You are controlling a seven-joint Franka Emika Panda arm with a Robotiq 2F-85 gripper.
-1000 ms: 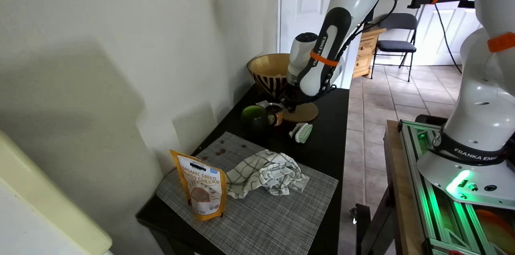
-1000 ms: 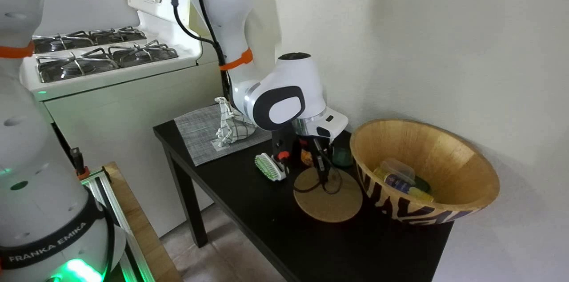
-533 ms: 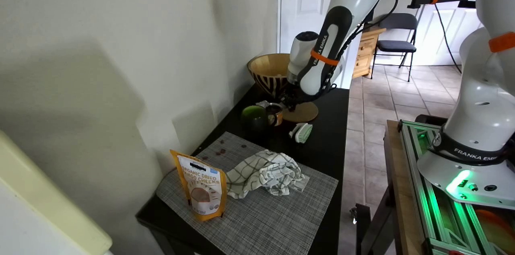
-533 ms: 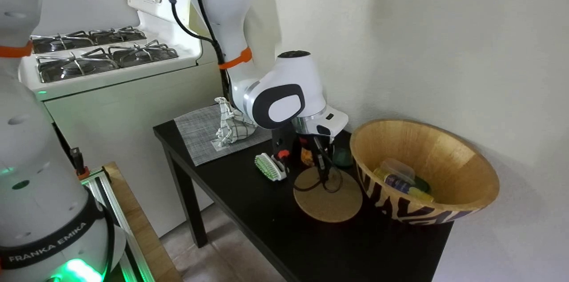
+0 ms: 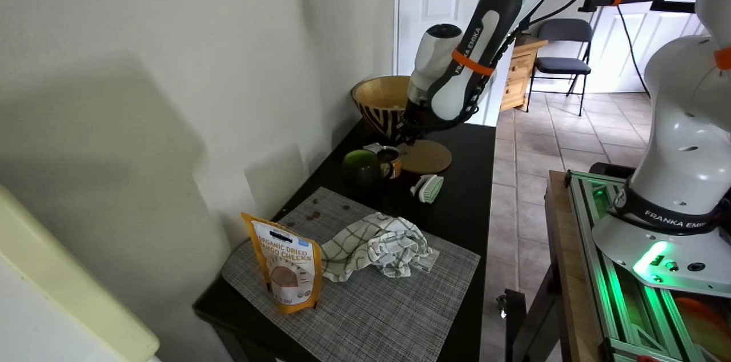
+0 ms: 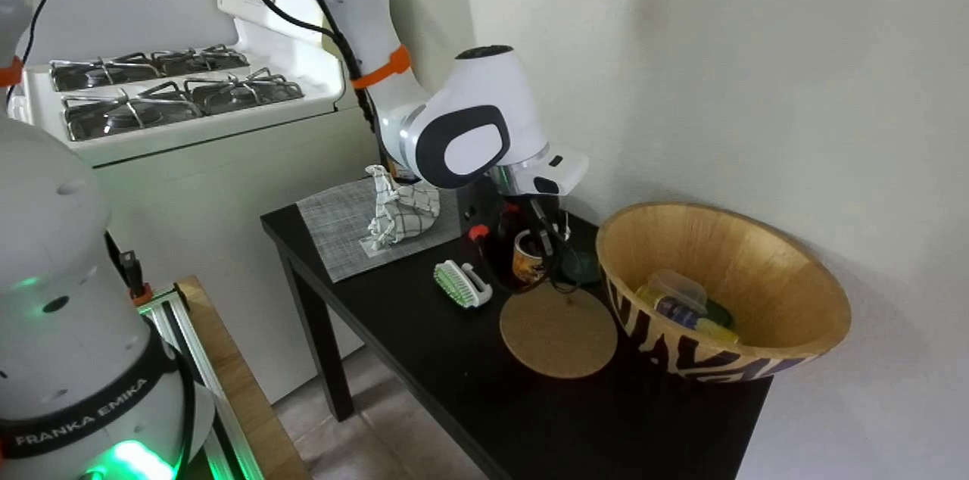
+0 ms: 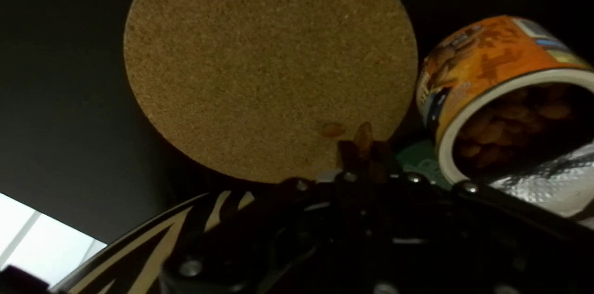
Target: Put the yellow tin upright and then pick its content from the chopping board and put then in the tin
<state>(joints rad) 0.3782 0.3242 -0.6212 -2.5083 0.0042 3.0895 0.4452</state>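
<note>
Off-white wall (image 5: 240, 82), soft shadows (image 5: 103, 122), runs along one long edge of the black surface (image 6: 606, 419); in an exterior view a white gas stove (image 6: 242, 222) sits past one short edge. Past the opposite short edge: white panel door (image 5: 434, 2), then wooden drawers (image 5: 515, 85) and a dark chair (image 5: 564, 65) off the corner away from the wall. Pale floor tiles (image 5: 508, 225) past the other long edge, brightest around the chair.

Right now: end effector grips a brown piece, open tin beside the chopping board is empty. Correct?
Not empty: the wrist view shows brown pieces inside the open tin beside the chopping board. The end effector does grip a brown piece.
</note>
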